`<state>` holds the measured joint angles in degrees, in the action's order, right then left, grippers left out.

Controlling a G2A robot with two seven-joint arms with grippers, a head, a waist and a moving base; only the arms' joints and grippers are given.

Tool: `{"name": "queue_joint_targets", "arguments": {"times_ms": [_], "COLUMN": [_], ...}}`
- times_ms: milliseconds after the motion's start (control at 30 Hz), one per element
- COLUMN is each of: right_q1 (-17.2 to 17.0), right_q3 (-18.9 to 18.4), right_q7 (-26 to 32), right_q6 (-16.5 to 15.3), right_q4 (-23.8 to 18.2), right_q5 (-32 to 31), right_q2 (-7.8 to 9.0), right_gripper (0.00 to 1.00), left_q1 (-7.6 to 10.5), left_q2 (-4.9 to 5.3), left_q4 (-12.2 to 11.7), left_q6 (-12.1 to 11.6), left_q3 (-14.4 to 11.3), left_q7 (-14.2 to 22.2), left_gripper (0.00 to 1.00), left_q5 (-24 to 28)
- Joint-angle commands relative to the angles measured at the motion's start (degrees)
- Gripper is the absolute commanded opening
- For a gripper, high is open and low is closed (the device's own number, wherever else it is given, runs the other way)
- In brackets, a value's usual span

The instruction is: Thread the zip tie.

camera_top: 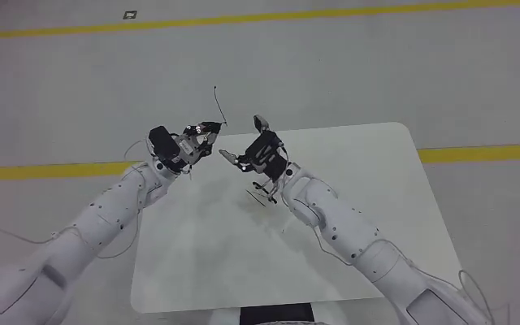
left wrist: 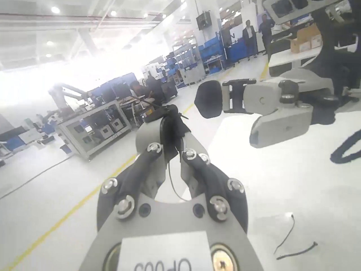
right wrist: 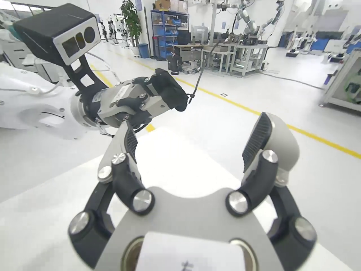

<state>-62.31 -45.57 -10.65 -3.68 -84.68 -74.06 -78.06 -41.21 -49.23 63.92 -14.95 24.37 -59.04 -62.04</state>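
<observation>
Top view: left jaws pinch the zip tie [camera_top: 219,104] at one end, its strap rising free past their tips; right jaws gape empty just opposite, so threading looks unstarted, no loop formed yet.

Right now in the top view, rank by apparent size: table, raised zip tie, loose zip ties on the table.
1. Table
2-3. Raised zip tie and loose zip ties: similar extent, not ranked; the raised one is nearer the camera.

Ceiling lamps [left wrist: 55,9] flood the left wrist view with white glare.
</observation>
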Motion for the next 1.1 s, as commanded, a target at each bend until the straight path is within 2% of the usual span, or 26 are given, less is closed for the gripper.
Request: {"name": "queue_joint_targets", "arguments": {"times_ms": [0, 200, 233, 333, 467, 500, 533, 567, 600, 633, 667, 833, 1033, 1067], "right_q1": [-0.2, -0.2, -0.4, -0.1, 0.1, 0.1, 0.1, 0.1, 0.2, 0.2, 0.3, 1.0, 2.1, 2.3], "right_q3": [0.0, 0.0, -0.1, 0.0, 0.1, 0.1, 0.1, 0.1, 0.1, 0.2, 0.4, 1.3, 2.2, 2.3], "right_q7": [-0.3, -0.3, -0.3, -0.1, 0.0, -0.1, -0.3, -0.5, -0.7, -0.9, -1.1, -1.4, 0.2, 0.6], "right_q6": [0.8, 0.9, 1.3, 3.1, 5.0, 5.3, 5.5, 5.8, 5.9, 6.0, 6.0, 6.3, 7.8, 8.1], "right_q4": [0.0, 0.0, -0.3, -0.5, -0.6, -0.6, -0.5, -0.5, -0.4, -0.3, -0.1, 1.1, 3.4, 3.5], "right_q5": [0.1, -0.1, -0.9, -5.9, -9.3, -9.8, -10.3, -10.4, -10.5, -10.5, -10.6, -11.1, -12.1, -12.1], "right_q2": [-0.08, -0.08, -0.07, -0.11, -0.41, -0.49, -0.61, -0.71, -0.82, -0.94, -1.12, -1.95, -3.04, -3.20], "right_gripper": [1.00, 1.00, 1.00, 1.00, 1.00, 1.00, 0.96, 0.84, 0.53, 0.45, 0.40, 0.27, 0.18, 0.13], "left_q1": [0.20, 0.20, -0.16, -1.07, -1.96, -2.12, -2.43, -2.59, -2.59, -2.59, -2.59, -2.59, -2.59, -2.59], "left_q2": [-0.03, -0.03, -0.11, -0.24, -0.31, -0.30, -0.29, -0.29, -0.29, -0.29, -0.29, -0.29, -0.29, -0.29], "left_q4": [0.0, 0.0, 0.5, 1.6, 2.2, 2.3, 2.6, 2.8, 2.8, 2.8, 2.8, 2.8, 2.8, 2.8], "left_q6": [2.2, 2.2, 2.0, -0.3, -4.2, -4.5, -4.5, -4.5, -4.5, -4.5, -4.5, -4.5, -4.5, -4.5], "left_q3": [0.2, 0.2, 0.4, 1.7, 3.4, 3.7, 4.0, 4.0, 4.0, 4.0, 4.0, 4.0, 4.0, 4.0], "left_q7": [0.3, 0.3, 1.2, 3.8, 6.7, 7.2, 8.0, 8.2, 8.2, 8.2, 8.2, 8.2, 8.2, 8.2], "left_gripper": [0.00, 0.00, 0.00, 0.00, 0.00, 0.00, 0.00, 0.00, 0.00, 0.00, 0.00, 0.00, 0.00, 0.00], "left_q5": [-2.5, -2.5, -1.7, 2.0, 5.9, 6.3, 6.7, 7.0, 7.0, 7.0, 7.0, 7.0, 7.0, 7.0]}}
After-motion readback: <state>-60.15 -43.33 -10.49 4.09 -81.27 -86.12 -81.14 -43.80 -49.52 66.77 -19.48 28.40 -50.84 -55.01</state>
